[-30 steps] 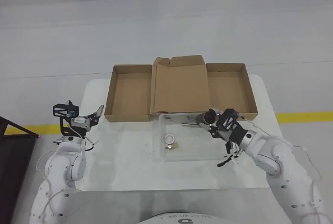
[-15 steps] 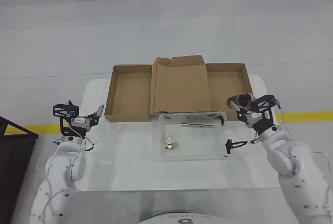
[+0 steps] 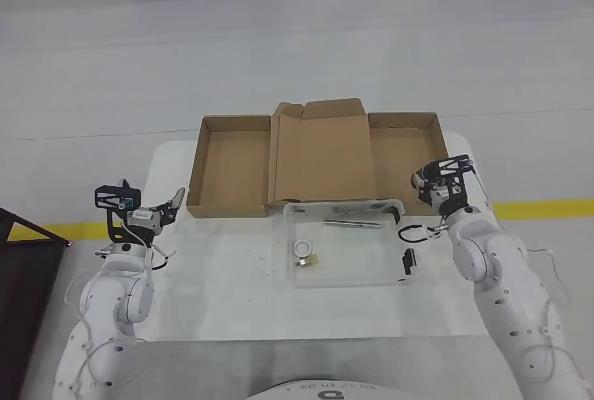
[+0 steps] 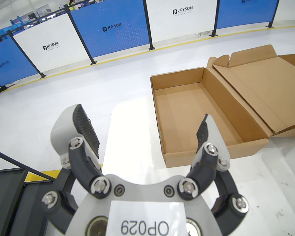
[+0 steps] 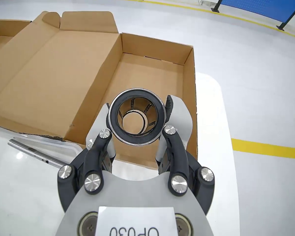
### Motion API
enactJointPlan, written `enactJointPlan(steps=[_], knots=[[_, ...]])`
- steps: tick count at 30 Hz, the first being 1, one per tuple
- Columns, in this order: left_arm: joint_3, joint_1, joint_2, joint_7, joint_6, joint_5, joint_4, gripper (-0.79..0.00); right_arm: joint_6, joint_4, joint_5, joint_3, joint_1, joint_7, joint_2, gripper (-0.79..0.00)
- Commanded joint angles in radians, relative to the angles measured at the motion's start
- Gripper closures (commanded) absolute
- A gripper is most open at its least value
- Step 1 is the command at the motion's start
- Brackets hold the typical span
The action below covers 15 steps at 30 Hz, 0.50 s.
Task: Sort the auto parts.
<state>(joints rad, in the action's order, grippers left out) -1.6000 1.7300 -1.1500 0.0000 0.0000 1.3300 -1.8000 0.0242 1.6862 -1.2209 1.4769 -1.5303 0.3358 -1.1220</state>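
One metal ring (image 5: 113, 120), pinched between the right gripper's (image 5: 139, 110) pads, hangs just above the cardboard box's (image 5: 150, 79) nearest wall. Released now, it might clip that edge and roll outside.

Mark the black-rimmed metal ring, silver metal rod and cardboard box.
black-rimmed metal ring (image 5: 113, 119): right wrist view, black rim.
silver metal rod (image 5: 32, 151): right wrist view, mid-shaft.
cardboard box (image 4: 191, 114): left wrist view, floor.

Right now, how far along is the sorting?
Done: nothing; left box and right box look empty. In hand: the right pincer grips a bearing by the right box. To do: a rod, white ring and small part in the tray, a black piece at its edge. The left pincer is open.
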Motion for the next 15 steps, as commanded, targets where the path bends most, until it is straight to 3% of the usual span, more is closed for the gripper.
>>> enactJointPlan(steps=[1, 13, 15], knots=[[0.000, 0.000, 0.000, 0.000, 0.000, 0.000, 0.000, -0.785, -0.002, 0.011, -0.021, -0.012, 0.000, 0.000, -0.001, 0.000], [0.000, 0.000, 0.000, 0.000, 0.000, 0.000, 0.000, -0.785, 0.024, 0.032, -0.030, -0.018, -0.007, -0.007, -0.001, 0.000], [0.000, 0.000, 0.000, 0.000, 0.000, 0.000, 0.000, -0.785, -0.010, 0.034, -0.013, -0.016, -0.012, -0.032, -0.004, 0.000]])
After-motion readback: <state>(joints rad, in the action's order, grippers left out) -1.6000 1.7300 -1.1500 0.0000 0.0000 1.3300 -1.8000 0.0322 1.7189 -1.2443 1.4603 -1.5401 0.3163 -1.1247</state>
